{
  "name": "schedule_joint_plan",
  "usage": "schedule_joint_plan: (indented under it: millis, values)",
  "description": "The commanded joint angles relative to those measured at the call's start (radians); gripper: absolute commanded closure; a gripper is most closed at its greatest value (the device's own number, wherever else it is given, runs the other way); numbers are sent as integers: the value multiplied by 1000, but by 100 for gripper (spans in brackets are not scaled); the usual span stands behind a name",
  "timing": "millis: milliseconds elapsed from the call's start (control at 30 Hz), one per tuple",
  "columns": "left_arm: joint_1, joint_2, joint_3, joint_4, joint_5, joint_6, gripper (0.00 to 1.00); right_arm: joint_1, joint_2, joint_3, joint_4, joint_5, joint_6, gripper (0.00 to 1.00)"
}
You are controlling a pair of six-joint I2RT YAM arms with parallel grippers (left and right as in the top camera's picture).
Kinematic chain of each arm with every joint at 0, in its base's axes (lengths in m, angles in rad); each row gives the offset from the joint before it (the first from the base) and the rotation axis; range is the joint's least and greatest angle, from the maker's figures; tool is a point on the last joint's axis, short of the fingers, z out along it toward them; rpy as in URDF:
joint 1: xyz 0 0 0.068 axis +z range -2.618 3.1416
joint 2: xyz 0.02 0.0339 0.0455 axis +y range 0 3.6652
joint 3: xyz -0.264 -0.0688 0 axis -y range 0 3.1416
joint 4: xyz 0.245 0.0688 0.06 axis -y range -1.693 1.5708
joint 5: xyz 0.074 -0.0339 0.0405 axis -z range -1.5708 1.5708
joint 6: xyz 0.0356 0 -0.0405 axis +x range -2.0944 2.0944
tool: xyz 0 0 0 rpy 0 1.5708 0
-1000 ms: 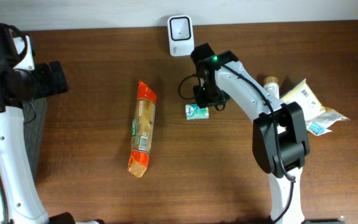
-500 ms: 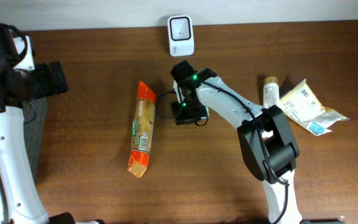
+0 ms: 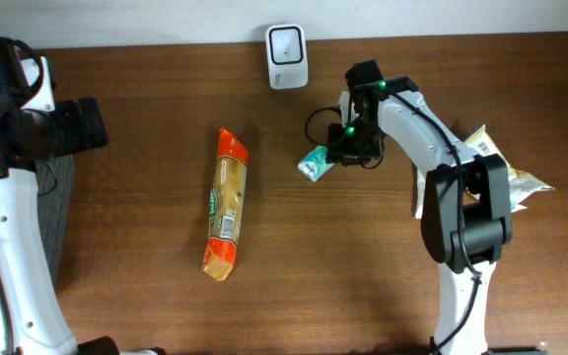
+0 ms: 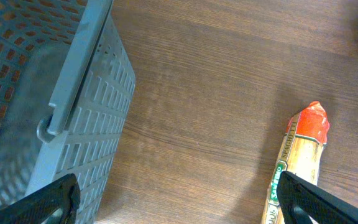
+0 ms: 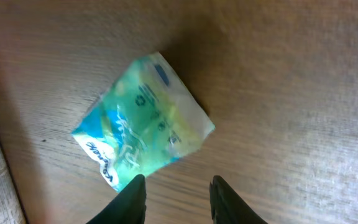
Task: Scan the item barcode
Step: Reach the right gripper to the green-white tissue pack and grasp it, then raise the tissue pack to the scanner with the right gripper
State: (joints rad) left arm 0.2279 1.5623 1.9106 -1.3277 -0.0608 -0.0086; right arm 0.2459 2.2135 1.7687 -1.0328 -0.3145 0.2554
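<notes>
Item: small green packet [image 3: 314, 164] with blue and white print, lying at a tilt on the wooden tabletop [image 3: 343, 266], near its middle.
Scanner: white barcode scanner [image 3: 287, 57] stands at the 12 o'clock edge of the tabletop; the green packet lies at about 5 o'clock from it, well apart.
Right pincer: right pincer [image 5: 178, 200] is at 3 o'clock of the green packet, its tips pointing at it. The fingers [image 5: 133, 198] are parted, with only bare wood between them, and nothing is gripped.
Contact: the packet's nearest corner sits just beside one fingertip. The wrist view is blurred, so I cannot tell whether they touch.
Left pincer: left pincer [image 4: 179, 202] is spread wide and holds nothing, hanging over the 9 o'clock side of the tabletop.
Basket: grey mesh basket [image 4: 92, 124] sits under the left wrist camera, at the 9 o'clock edge.
Orange pack: long orange snack pack [image 3: 228, 202] lies lengthwise, running 12 to 6 o'clock, at 8 o'clock of the green packet and well apart from it.
Yellow bag: yellow bag [image 3: 496, 163] lies at the 3 o'clock side of the tabletop, partly hidden behind the right arm [image 3: 412, 113].
</notes>
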Motion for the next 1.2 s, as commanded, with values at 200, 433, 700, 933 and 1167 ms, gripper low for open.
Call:
schedule_joint_plan:
  millis: [200,433,700,933,1167]
  values:
    - [4,-6,9,2,-7,1,1,12,5,-31,-20,192,147,73]
    - [4,-6,9,2,-7,1,1,39,5,-97,261,98,72,76]
    - [4,-6,9,2,-8,1,1,-5,5,-56,274,-54,-78,69]
    - [4,-6,9,2,-8,1,1,44,5,-66,201,-155,-488,36]
    - [4,-6,9,2,-8,1,1,54,74,-71,176,-119,-487,57]
